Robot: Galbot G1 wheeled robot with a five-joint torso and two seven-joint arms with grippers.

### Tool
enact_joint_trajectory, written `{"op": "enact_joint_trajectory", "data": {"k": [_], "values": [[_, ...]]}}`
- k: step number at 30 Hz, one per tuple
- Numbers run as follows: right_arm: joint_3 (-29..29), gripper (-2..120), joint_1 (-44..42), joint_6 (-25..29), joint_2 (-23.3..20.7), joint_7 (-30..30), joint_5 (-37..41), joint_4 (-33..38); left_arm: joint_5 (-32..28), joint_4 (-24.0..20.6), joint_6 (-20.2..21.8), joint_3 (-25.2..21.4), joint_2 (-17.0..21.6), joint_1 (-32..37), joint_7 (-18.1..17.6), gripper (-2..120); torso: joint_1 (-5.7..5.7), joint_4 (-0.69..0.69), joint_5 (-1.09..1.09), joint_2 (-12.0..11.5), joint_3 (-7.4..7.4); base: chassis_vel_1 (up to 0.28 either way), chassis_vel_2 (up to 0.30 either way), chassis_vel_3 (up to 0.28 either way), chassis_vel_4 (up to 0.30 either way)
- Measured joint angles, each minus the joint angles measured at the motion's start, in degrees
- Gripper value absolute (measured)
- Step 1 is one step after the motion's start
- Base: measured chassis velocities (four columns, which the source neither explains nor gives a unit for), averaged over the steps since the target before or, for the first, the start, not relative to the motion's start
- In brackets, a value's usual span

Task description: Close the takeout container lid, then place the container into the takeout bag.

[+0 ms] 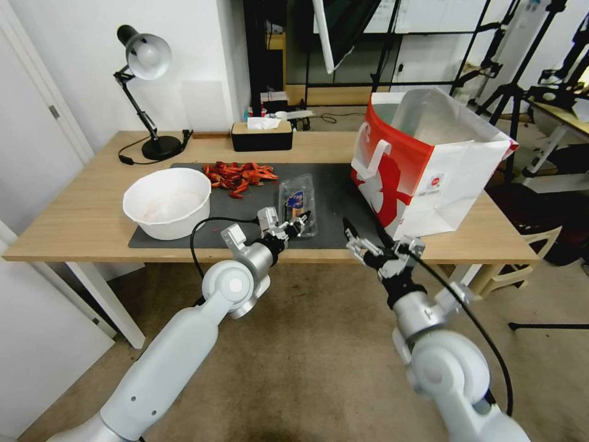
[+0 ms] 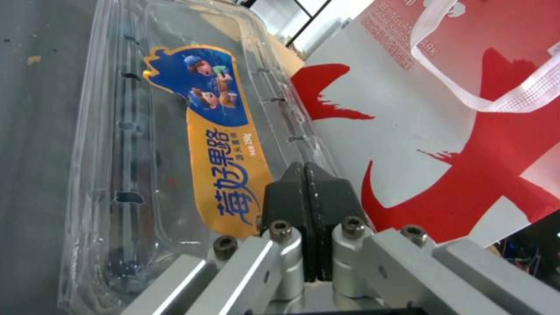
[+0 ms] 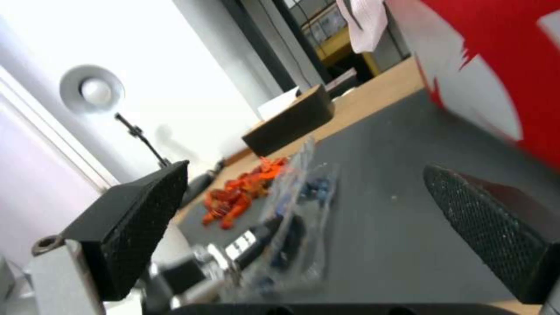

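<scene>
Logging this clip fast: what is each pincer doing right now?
Left pincer: shut, fingers pressed together, at the takeout container, nothing visibly clamped.
Right pincer: open, holding nothing, near the takeout bag.

Container point(image 1: 297, 202): clear glossy plastic; lid point(image 2: 175, 131) carries a smooth printed label. Bag point(image 1: 429, 166): matt paper outside, silvery shiny lining, woven-looking white handle point(image 2: 502, 87). Mat point(image 1: 331, 196): dark, matt. Table point(image 1: 73, 215): pale wood grain. Right gripper point(image 3: 327, 227) pads: black, knurled. Left gripper point(image 2: 306, 210): brushed metal, black pads.
</scene>
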Motion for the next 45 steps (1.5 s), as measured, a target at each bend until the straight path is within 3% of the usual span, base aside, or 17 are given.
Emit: {"op": "enact_joint_trajectory", "data": {"k": [3,12,26,34,45], "values": [[-1.0,100,4.5,-0.9,-0.2,1.9,5.6,-2.5,0.2,0.1,0.0,0.1,-0.1,0.0,0.0,0,0.00,0.00,0.01,0.0,0.00,0.000,0.000,0.000,0.000],[-3.6,100,14.7,-3.9,0.0,4.9,11.3,-9.1,0.4,0.4,-0.1,0.2,0.1,0.0,0.0,0,0.00,0.01,0.00,0.0,0.00,0.000,0.000,0.000,0.000],[-7.8,100,31.2,-20.8,1.6,14.2,15.4,-23.5,0.5,0.5,-0.4,-0.5,0.7,0.6,0.4,0,0.00,0.00,0.00,0.0,0.01,0.000,0.000,0.000,0.000],[-10.3,100,37.6,-28.8,2.5,20.1,18.7,-27.8,0.5,0.4,-0.4,-0.6,0.9,0.8,0.4,0,0.00,0.00,0.00,0.0,0.00,0.000,0.000,0.000,0.000],[-13.4,100,40.8,-30.8,3.8,24.4,21.4,-31.6,0.7,-0.1,-0.4,-0.7,1.3,1.2,0.7,0,-0.01,0.01,0.00,0.0,0.00,0.000,0.000,0.000,0.000]]}}
